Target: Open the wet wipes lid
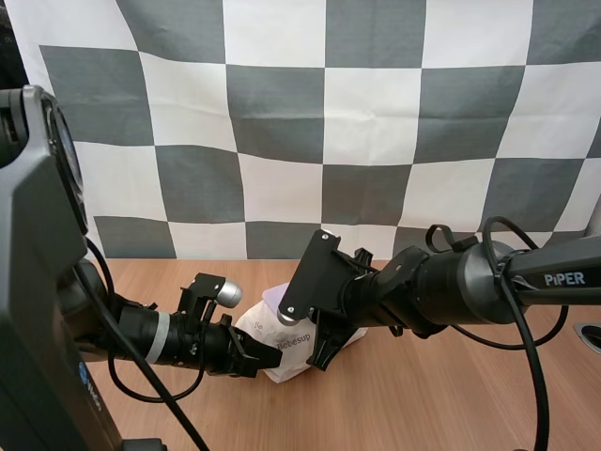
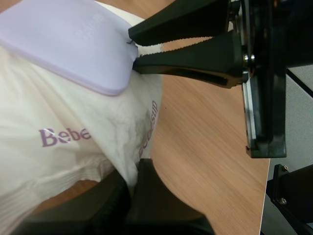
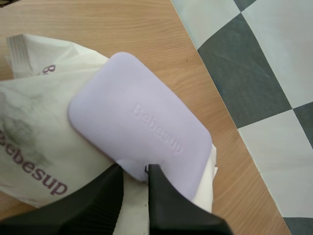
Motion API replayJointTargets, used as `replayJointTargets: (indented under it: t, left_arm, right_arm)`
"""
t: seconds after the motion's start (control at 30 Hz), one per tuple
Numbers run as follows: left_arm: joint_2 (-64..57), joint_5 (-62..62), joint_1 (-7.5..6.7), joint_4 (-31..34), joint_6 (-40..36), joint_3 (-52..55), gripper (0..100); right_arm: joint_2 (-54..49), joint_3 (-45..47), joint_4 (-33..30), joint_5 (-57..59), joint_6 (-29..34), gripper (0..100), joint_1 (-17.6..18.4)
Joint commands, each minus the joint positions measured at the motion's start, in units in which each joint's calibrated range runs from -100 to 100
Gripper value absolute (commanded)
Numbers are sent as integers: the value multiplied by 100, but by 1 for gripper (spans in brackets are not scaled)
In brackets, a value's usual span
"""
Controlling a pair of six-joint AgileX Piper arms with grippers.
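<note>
Crumpled white wipes pack [image 2: 73, 142], lilac lid [image 3: 142, 132]: left pincer [image 2: 133, 176] nips the pack, right pincer [image 3: 134, 171] is closing on the lid's edge.

Lid [image 3: 142, 128] and pack [image 3: 34, 164] read Bebesup; right arm [image 1: 526, 282] PiPER.

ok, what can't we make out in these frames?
High view: the right arm covers most of the lilac rounded plastic lid and the white soft wet wipes pack.
Left wrist view: the pack's edge vanishes inside the left pincer; its print is broken by a fold.
Right wrist view: the right pincer, on the lid's tab, hides the seam beneath; lid lifted or not is unclear.
</note>
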Motion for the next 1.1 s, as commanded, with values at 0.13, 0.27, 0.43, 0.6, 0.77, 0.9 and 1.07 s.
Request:
replayJointTargets:
  t: [0.13, 0.27, 0.43, 0.6, 0.77, 0.9, 1.07]
  left_arm:
    - [7, 1, 1, 7, 102, -4, 0]
    - [7, 1, 1, 7, 102, -4, 0]
    - [7, 1, 1, 7, 102, -4, 0]
    - [7, 6, 1, 18, 102, -4, 0]
    - [7, 54, 1, 77, 102, -4, 0]
    - [7, 54, 1, 114, 102, -4, 0]
    - [7, 54, 1, 168, 102, -4, 0]
  right_arm:
    - [-8, -11, -6, -25, 0, 0, 3]
    - [-8, -11, -6, -25, 0, 0, 3]
    - [-8, -11, -6, -25, 0, 0, 3]
    - [-20, -140, -6, 56, 0, 0, 3]
    - [-37, -391, 35, 413, 0, 0, 3]
    - [-37, -583, 178, 592, 0, 0, 3]
    - [-37, -801, 178, 672, 0, 0, 3]
